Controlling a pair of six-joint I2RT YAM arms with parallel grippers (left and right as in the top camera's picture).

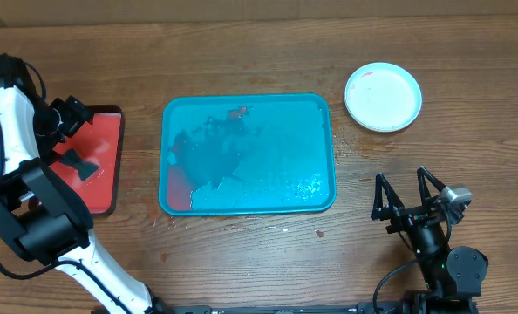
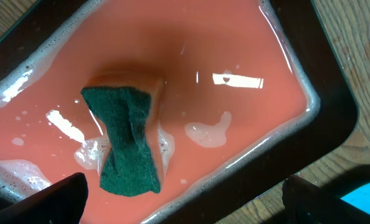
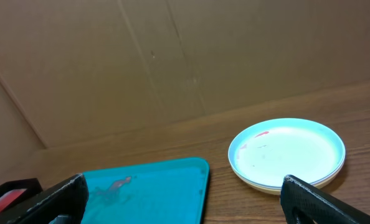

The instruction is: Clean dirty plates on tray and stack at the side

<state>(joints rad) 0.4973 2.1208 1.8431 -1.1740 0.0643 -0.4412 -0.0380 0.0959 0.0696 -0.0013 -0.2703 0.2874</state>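
Note:
The plates stand in one stack (image 1: 383,97) on the wood at the back right, light blue on top with a small red smear; the stack also shows in the right wrist view (image 3: 287,152). The teal tray (image 1: 329,148) lies mid-table with no plates on it, only red smears and foam; it also shows in the right wrist view (image 3: 172,186). My left gripper (image 1: 67,139) is open above a green-topped sponge (image 2: 130,140) lying in pink water in the red tray (image 2: 334,106). My right gripper (image 1: 407,196) is open and empty, near the front right.
The red tray with dark rim (image 1: 118,157) stands at the left edge, under my left arm. Small red drops (image 1: 318,233) and water spots dot the wood in front of the teal tray. A cardboard wall (image 3: 172,56) stands behind the table.

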